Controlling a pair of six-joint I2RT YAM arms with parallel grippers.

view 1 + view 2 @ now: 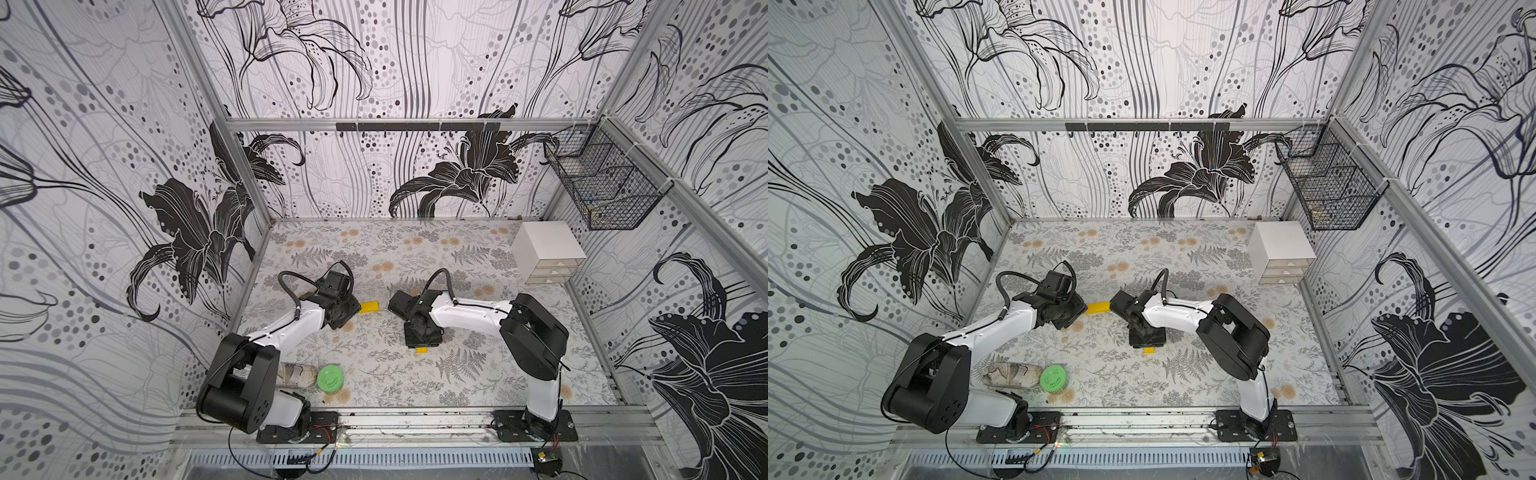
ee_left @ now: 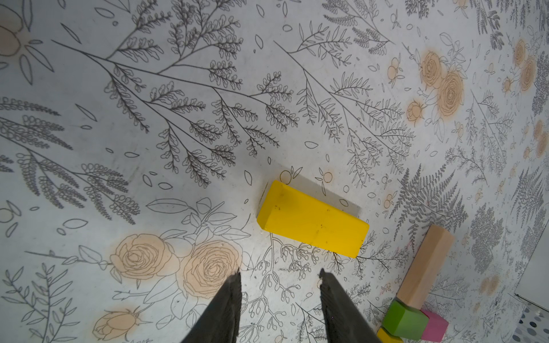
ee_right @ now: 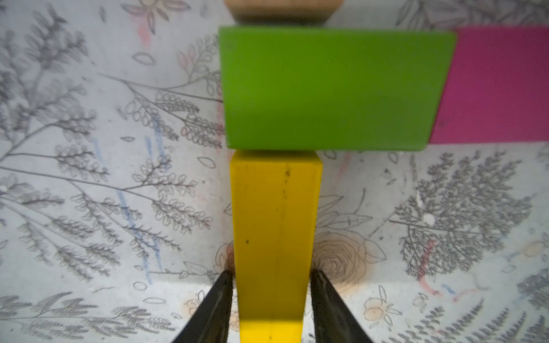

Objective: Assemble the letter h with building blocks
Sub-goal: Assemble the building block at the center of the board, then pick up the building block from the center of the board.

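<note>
My right gripper sits low over the part-built letter h. Its 2 fingers flank the placed yellow block close on each long side. Whether they press it or merely stand beside it, I cannot tell.

My right wrist view shows the joints closest:
- The placed yellow block's end butts a long side of the green block.
- The tan block meets the opposite long side, in line with the yellow one.
- The pink block touches the green one's short end.

All 4 lie flat on the bench. In both top views my right wrist hides nearly all of this, and just the near end of the placed yellow block pokes out.

My left gripper hangs with its fingers a narrow way apart and nothing between them. Just ahead lies the loose yellow block, flat and well apart from the other 4. The left wrist view catches those at its edge too, the tan bar leading down to green and pink, with a sliver of yellow. In both top views the loose yellow block lies between my 2 arms, just beside the left wrist.

Only the top views show the rest: a round green lid near my left arm's base and a white drawer box in the far right corner.
</note>
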